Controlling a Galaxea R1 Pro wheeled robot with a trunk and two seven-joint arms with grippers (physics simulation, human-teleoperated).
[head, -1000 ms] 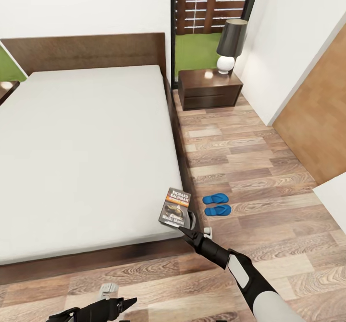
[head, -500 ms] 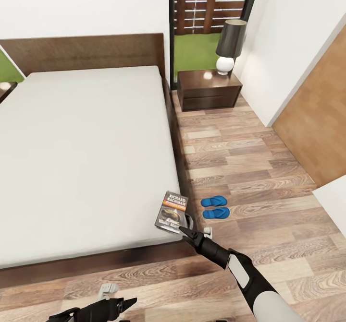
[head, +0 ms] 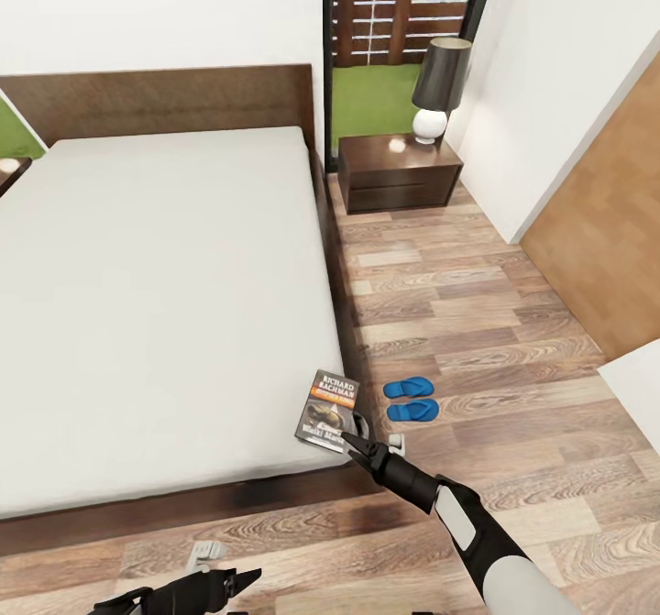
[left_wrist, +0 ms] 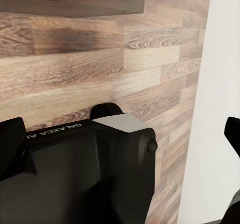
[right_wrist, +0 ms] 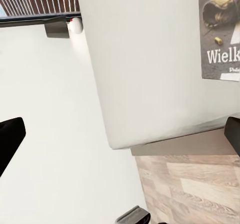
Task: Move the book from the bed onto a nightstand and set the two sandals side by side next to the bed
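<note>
The book (head: 328, 408) lies flat on the light-grey mattress at the near right corner of the bed (head: 165, 285). Its lower cover (right_wrist: 220, 28) shows in the right wrist view. My right gripper (head: 358, 434) (right_wrist: 120, 134) hovers at the book's near corner, wide open and empty. The two blue sandals (head: 410, 398) lie side by side on the floor just right of the bed. My left gripper (head: 240, 581) (left_wrist: 120, 134) hangs low over the floor before the bed's foot, open with nothing in it. A dark nightstand (head: 399, 171) stands beyond the bed's right side.
A black-shaded lamp with a white base (head: 438, 83) stands on the nightstand. A second nightstand's corner (head: 9, 173) peeks in at the far left. A wooden door panel (head: 605, 221) and white walls bound the floor strip (head: 458, 294) to the right.
The whole picture has shifted slightly, so the camera moved. My right gripper stays open at the book's near corner. The book and the sandals have not moved.
</note>
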